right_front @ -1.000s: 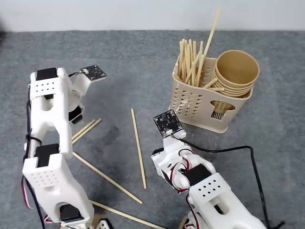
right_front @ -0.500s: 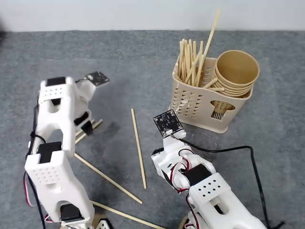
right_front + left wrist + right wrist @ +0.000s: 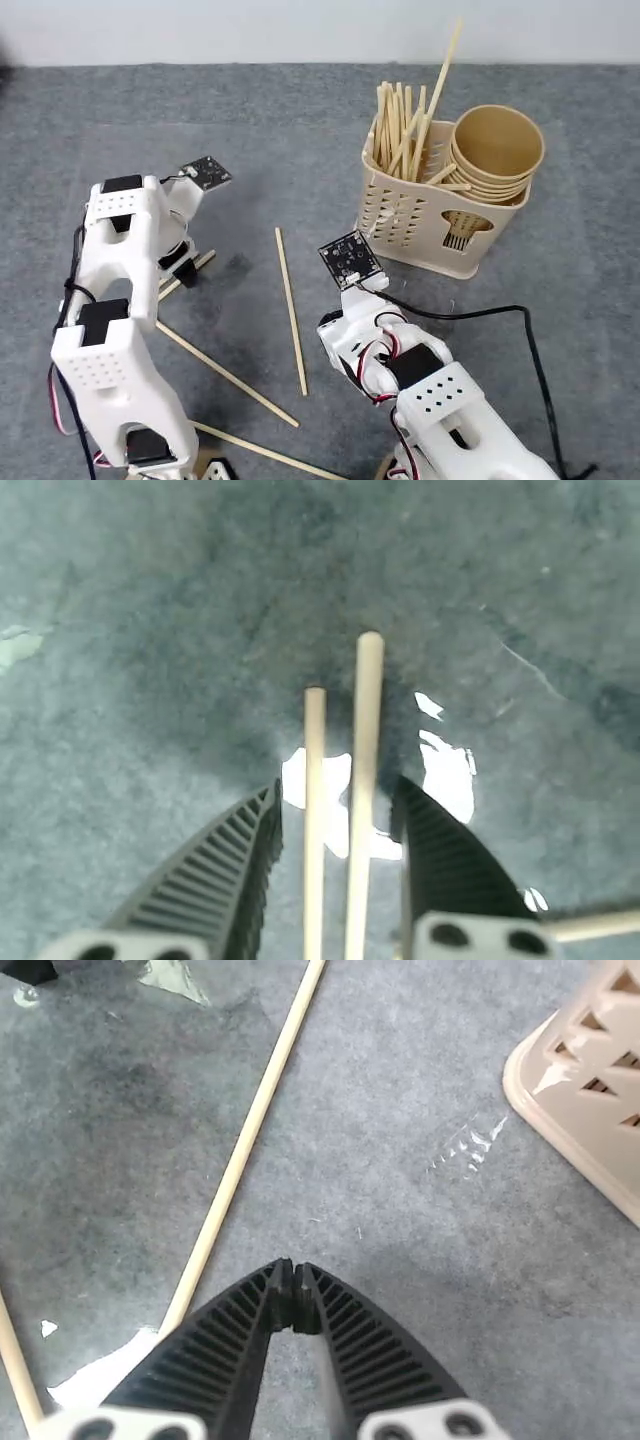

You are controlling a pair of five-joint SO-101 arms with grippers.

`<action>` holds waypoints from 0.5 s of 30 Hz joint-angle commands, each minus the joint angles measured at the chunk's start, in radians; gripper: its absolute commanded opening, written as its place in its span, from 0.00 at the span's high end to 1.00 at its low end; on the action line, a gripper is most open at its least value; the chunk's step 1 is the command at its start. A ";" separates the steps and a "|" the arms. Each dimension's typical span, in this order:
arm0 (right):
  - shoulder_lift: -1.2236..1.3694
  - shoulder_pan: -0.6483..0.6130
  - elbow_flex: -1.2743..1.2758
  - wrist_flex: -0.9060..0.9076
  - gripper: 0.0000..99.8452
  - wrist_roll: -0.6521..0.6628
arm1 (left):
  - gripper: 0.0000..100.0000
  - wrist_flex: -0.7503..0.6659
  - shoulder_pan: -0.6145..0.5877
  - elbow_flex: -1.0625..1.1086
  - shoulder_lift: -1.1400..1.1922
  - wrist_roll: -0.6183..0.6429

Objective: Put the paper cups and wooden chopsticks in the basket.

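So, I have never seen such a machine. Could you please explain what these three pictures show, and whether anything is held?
The machine is two white robot arms, the left arm and the right arm, on a grey mat. One picture looks down from above; the other two come from a camera on each arm's wrist. From above, the basket holds stacked paper cups and many chopsticks; loose chopsticks lie on the mat. The left pincer is open, its jaws on either side of a pair of chopsticks, not clamped on them. The right pincer is shut and empty, over the mat near a loose chopstick.
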 commanded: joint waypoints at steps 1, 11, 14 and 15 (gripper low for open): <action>-0.005 -0.007 -0.005 -0.010 0.99 0.009 | 0.88 0.048 0.006 -0.051 0.049 0.008; -0.005 -0.007 -0.005 -0.010 0.99 0.009 | 0.99 0.287 0.009 -0.305 0.250 -0.049; -0.005 -0.007 -0.005 -0.010 0.99 0.009 | 0.99 0.310 0.009 -0.325 0.265 -0.072; -0.005 -0.007 -0.005 -0.010 0.99 0.009 | 0.99 0.313 0.009 -0.325 0.262 -0.072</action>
